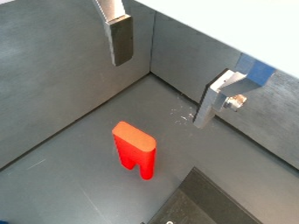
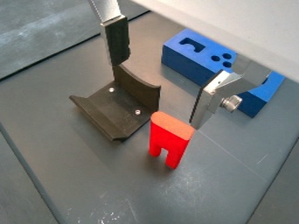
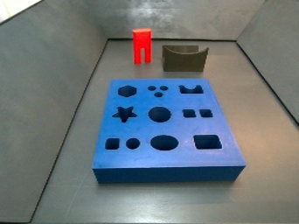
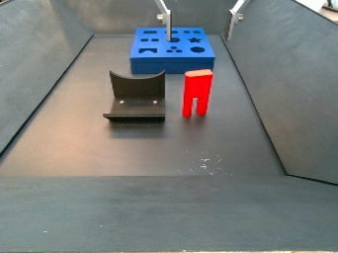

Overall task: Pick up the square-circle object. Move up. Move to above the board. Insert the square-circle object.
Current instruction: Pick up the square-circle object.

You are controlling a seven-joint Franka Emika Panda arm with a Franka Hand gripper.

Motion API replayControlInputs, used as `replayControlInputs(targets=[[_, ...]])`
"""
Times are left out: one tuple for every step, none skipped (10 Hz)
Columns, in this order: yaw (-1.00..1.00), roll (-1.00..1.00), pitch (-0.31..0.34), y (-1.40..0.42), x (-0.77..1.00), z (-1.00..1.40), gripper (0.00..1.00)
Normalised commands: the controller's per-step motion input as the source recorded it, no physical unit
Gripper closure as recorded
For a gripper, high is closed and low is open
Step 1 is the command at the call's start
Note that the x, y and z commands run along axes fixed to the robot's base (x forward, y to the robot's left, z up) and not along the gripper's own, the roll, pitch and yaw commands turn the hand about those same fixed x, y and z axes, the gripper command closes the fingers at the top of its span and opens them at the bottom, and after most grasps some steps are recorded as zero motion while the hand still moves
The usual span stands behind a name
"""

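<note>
I've got the gripper (image 2: 163,74) hanging in the air above the floor of the bin, fingers spread wide with nothing between them. In both wrist views I see the two silver plates with their dark pads well apart: one finger (image 1: 121,37) hangs straight down, its partner (image 1: 219,96) sits off to the side with a small bolt showing on it. In a side view only the fingertips (image 4: 164,17) poke in at the top edge of the picture, above the far end of the bin.

Below the open jaws stands the square-circle object (image 2: 170,140), a bright red block, upright on its two legs with the slot between them facing the camera. It rests on the grey floor, untouched, clear of both fingers. In a wrist view I see it (image 1: 135,149) from above, with its rounded top.

Just beside it is the fixture (image 2: 117,107), a dark bracket with a curved back wall and a base plate, near the red block but not touching it. In both side views the two stand side by side.

Farther out lies the board (image 3: 166,129), a blue slab flat on the floor with star, circle, square and hexagon holes, well apart from the red block (image 3: 142,45). I can see its corner (image 2: 211,61) behind the fingers.
</note>
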Motion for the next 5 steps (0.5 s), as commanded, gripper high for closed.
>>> replayControlInputs(targets=[[0.0,0.0,0.0,0.0,0.0,0.02,0.0],[0.0,-0.03,0.0,0.0,0.0,0.0,0.0],[0.0,-0.05,-0.03,0.0,0.0,-0.05,0.0],[0.04,0.0,0.0,-0.12,0.0,0.0,0.0],[0.25,-0.01,0.0,-0.08,-0.35,-0.19,0.0]])
